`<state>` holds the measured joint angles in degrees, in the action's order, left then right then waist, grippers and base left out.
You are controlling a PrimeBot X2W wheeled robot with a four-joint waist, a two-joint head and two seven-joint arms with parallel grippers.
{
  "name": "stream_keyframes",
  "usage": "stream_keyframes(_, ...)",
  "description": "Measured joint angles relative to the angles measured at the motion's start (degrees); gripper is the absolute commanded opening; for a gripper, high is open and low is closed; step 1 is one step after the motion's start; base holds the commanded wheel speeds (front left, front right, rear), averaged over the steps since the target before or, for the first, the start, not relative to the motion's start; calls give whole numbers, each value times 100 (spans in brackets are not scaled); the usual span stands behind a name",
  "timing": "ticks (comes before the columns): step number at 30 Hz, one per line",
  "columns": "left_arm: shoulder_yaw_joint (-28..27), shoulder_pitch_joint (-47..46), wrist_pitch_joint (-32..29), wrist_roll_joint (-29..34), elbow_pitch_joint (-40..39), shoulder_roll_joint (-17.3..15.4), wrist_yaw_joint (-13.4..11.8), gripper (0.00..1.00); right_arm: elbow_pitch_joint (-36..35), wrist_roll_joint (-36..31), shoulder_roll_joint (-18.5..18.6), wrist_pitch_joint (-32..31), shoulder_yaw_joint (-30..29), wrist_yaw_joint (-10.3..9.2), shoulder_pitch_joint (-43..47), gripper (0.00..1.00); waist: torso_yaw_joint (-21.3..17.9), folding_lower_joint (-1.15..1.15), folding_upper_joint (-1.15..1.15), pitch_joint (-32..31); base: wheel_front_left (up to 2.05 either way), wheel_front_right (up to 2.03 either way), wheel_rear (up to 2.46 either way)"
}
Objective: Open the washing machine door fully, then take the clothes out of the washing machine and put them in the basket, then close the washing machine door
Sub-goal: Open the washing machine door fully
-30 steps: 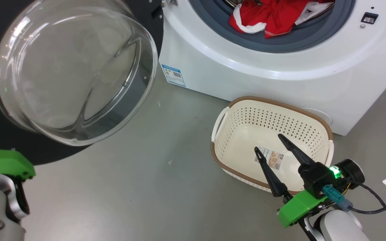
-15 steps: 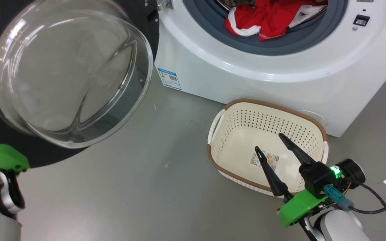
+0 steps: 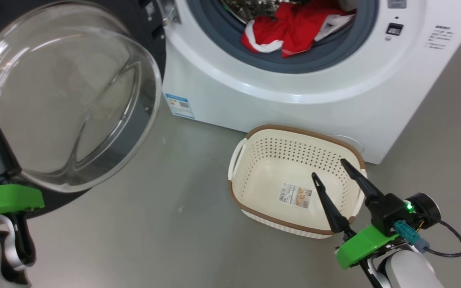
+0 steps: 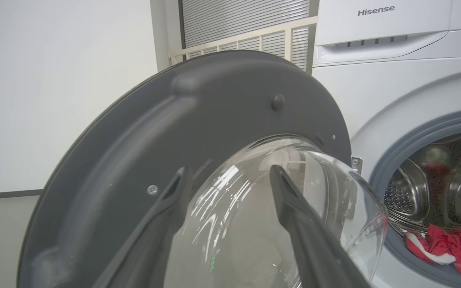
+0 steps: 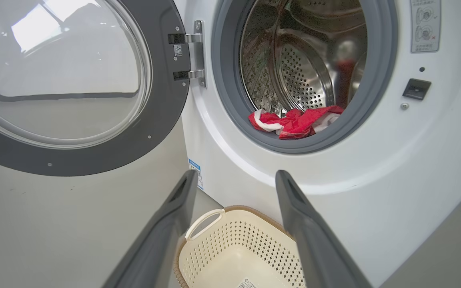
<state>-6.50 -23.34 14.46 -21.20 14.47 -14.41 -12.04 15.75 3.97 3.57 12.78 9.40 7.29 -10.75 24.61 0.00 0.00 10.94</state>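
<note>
My right pincer (image 3: 329, 169), spread and empty, hangs over the cream perforated plastic basket (image 3: 286, 154); the red-and-white fabric clothes (image 3: 290, 30) lie ahead and above it, at the lower lip of the white washing machine (image 3: 294, 100); my left pincer (image 4: 228, 171), also spread, is farther off by the black-rimmed round glass door (image 3: 62, 100).

This looks like a bare test room fitted out as a laundry corner, not a lived-in home. A white front-loading washing machine (image 3: 294, 100) marked Hisense stands straight on a plain grey floor (image 3: 154, 232), beside a blank white wall (image 4: 54, 80) with a dark skirting strip (image 4: 6, 195), and behind it are grey slats (image 4: 246, 16) and a cream rail (image 4: 238, 40). Furnishing is sparse (a cream basket (image 3: 294, 152) on the floor with a paper shop label (image 3: 296, 195) in its bottom, a blue sticker (image 3: 179, 105) on the machine's front), and red clothes (image 3: 290, 28) lie in the drum.
</note>
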Motion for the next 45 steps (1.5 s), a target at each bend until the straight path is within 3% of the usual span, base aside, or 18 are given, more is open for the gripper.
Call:
stream_keyframes(10,259,275,-236,-177,-1251,21,265,100,134,366,-35,94,-411,0,-8,100,-572,0,0,-152,0,0,0)
stream_keyframes(16,712,374,-309,-337,-1489,232,661,100,180,519,-46,144,-788,0,-152,100,-978,0,0,-213,0,0,0)
stream_keyframes(23,987,656,-318,-460,-1591,116,1131,100,-26,550,-53,169,-1162,0,-229,100,-1546,0,0,-235,0,0,0)
stream_keyframes(35,1011,1329,-62,-392,-1513,126,1306,100,-381,335,-65,185,-1182,0,-62,100,-2321,0,0,-311,0,0,0)
stream_keyframes(45,1014,1833,-4,-92,-1399,125,1352,100,-876,341,-69,186,-1206,0,319,100,-2699,0,0,-489,0,0,0)
